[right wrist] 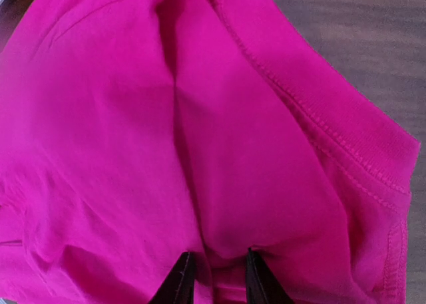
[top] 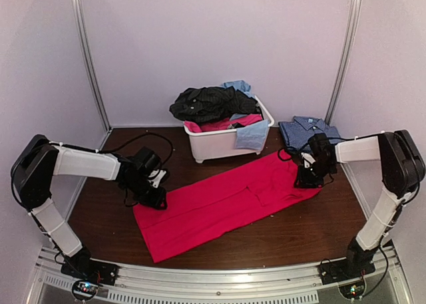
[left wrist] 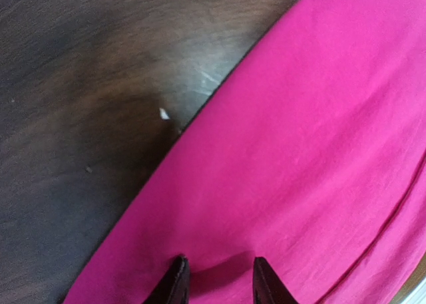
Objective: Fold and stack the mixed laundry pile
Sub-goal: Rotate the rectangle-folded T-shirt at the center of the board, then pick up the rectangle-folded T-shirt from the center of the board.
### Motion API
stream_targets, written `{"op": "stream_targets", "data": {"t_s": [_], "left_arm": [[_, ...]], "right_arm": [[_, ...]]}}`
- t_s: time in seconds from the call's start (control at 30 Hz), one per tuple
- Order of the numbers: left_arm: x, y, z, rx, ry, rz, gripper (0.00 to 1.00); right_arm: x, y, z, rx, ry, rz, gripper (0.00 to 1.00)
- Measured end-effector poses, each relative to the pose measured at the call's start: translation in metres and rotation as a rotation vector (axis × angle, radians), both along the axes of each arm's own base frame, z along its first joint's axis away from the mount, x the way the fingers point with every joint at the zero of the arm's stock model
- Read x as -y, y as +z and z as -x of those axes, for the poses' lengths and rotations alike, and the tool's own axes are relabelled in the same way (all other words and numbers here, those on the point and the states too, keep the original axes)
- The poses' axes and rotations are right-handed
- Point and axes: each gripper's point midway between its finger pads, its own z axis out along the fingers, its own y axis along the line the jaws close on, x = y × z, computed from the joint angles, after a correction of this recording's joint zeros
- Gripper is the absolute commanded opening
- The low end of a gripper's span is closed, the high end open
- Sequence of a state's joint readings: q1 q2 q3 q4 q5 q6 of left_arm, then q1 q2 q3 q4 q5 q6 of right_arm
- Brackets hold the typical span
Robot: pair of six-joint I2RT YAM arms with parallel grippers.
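A bright pink-red garment point(top: 219, 207) lies spread slantwise across the dark table. My left gripper point(top: 157, 199) is at its lower left end. In the left wrist view that gripper point(left wrist: 218, 276) stands open, its tips resting on flat pink cloth point(left wrist: 299, 151) with nothing pinched. My right gripper point(top: 308, 177) is at the garment's upper right end, near the ribbed hem point(right wrist: 346, 138). There the right gripper point(right wrist: 216, 269) stands partly open over the pink cloth point(right wrist: 226, 184). The rest of the laundry pile, black pinstriped point(top: 206, 103), pink and light blue point(top: 251, 135) pieces, fills the tub.
The white plastic tub point(top: 223, 143) stands at the back centre, just beyond the garment. A folded blue checked shirt point(top: 299, 129) lies at the back right, behind my right gripper. Bare dark table point(left wrist: 80, 118) shows left of the pink cloth's edge. Walls close in on both sides.
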State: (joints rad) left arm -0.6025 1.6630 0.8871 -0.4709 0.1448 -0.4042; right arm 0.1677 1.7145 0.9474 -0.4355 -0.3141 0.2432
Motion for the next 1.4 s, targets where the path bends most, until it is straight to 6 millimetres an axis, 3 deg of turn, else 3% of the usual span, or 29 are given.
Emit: {"op": "stream_targets", "data": {"t_s": [0.27,0.37,0.47,0.53,0.6,0.67,0.77,0.83,0.93,1.03,1.13,1.27,1.4], "left_arm": [[0.029,-0.002,0.033,-0.01,-0.125,0.012,0.32],[0.04,-0.001,0.045,-0.011,-0.171,0.021,0.36],[0.047,0.001,0.057,-0.014,-0.198,0.039,0.42],[0.044,0.004,0.062,-0.016,-0.188,0.043,0.45],[0.03,0.011,0.064,-0.022,-0.142,0.051,0.47],[0.016,0.027,0.055,-0.004,-0.065,0.094,0.48],[-0.002,0.055,0.033,0.055,0.047,0.17,0.48],[-0.015,0.071,0.021,0.082,0.119,0.219,0.48],[-0.031,0.075,0.016,0.068,0.203,0.26,0.44],[-0.046,0.053,0.028,-0.022,0.278,0.261,0.43],[-0.054,0.034,0.046,-0.116,0.315,0.238,0.44],[-0.056,0.028,0.057,-0.16,0.341,0.236,0.44],[-0.057,0.031,0.059,-0.152,0.35,0.247,0.44]], "right_arm": [[0.013,0.0,-0.053,0.049,-0.019,0.122,0.26],[0.017,0.0,-0.068,0.064,-0.019,0.162,0.28],[0.019,0.002,-0.069,0.073,-0.014,0.179,0.33],[0.016,0.006,-0.059,0.078,0.002,0.179,0.37],[0.009,0.019,-0.042,0.09,0.031,0.171,0.39],[-0.016,0.05,-0.027,0.16,0.11,0.143,0.41],[-0.083,0.114,-0.005,0.332,0.284,0.027,0.42],[-0.134,0.153,0.023,0.434,0.428,-0.074,0.41],[-0.201,0.178,0.077,0.487,0.639,-0.188,0.38],[-0.257,0.168,0.135,0.451,0.836,-0.247,0.36],[-0.298,0.138,0.19,0.384,1.003,-0.259,0.35],[-0.333,0.092,0.252,0.301,1.187,-0.21,0.33],[-0.358,0.071,0.296,0.275,1.318,-0.189,0.3]]}}
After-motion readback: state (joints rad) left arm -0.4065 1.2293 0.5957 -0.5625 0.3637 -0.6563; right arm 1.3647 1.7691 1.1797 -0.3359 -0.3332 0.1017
